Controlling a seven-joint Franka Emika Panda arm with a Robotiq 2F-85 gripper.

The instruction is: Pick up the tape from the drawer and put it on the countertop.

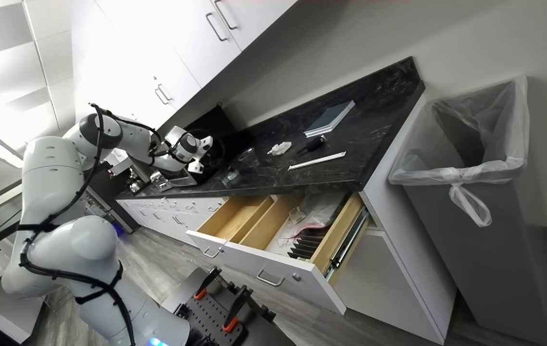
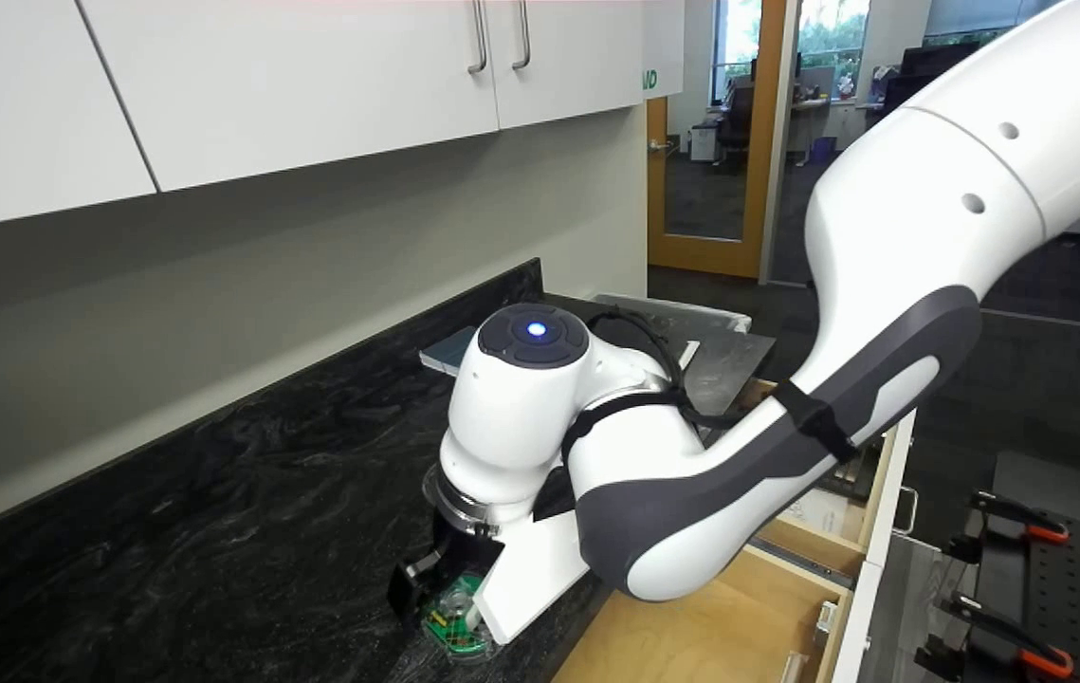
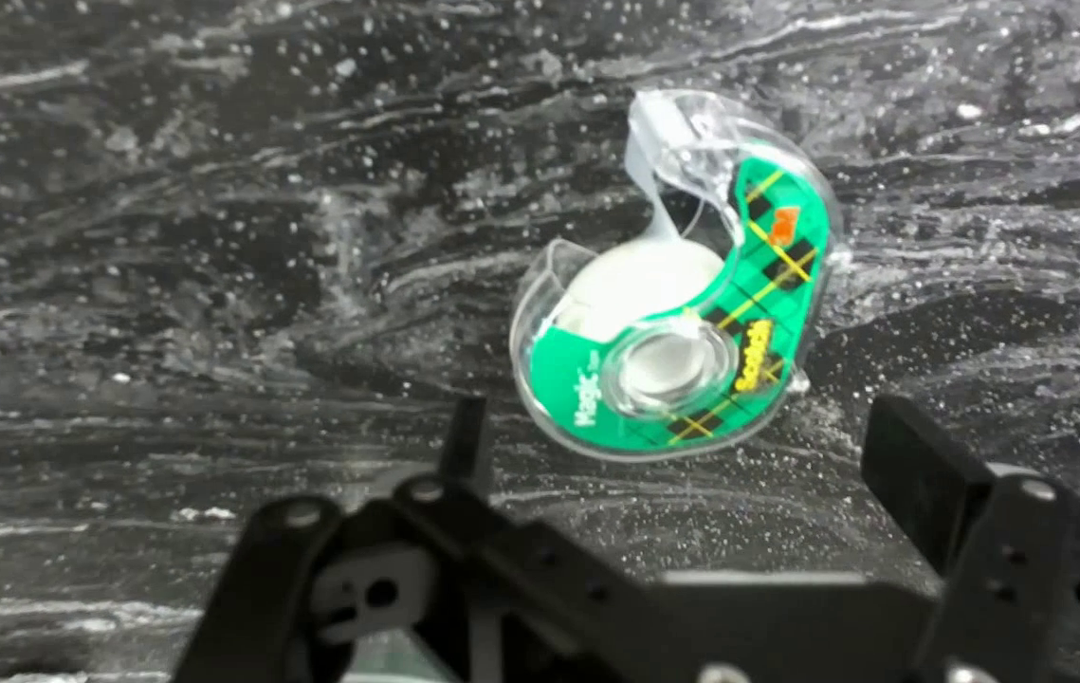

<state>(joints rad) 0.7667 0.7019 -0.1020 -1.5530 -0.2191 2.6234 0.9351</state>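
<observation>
The tape (image 3: 758, 379), a clear dispenser with a green Scotch label, lies flat on the countertop (image 3: 170, 332) in the wrist view. It also shows in an exterior view (image 2: 452, 626) under the gripper. My gripper (image 3: 680, 422) is open; its black fingers are wide apart, one toward each side of the tape's near end, with gaps to it. The dark, white-veined countertop shows in both exterior views (image 1: 374, 129) (image 2: 217, 493). The drawer (image 1: 244, 259) stands open below it, with pale wooden compartments, and shows in part (image 2: 691, 617) behind the arm. One finger is partly hidden by a white bracket in that view.
On the countertop lie a blue notebook (image 1: 329, 117), crumpled clear plastic (image 1: 279, 148), a black-handled item (image 1: 312, 144) and a long white stick (image 1: 316, 161). A dark appliance or screen (image 1: 211, 122) stands at the back. Upper cabinets (image 1: 182, 48) hang overhead. A lined bin (image 1: 465, 206) stands beside.
</observation>
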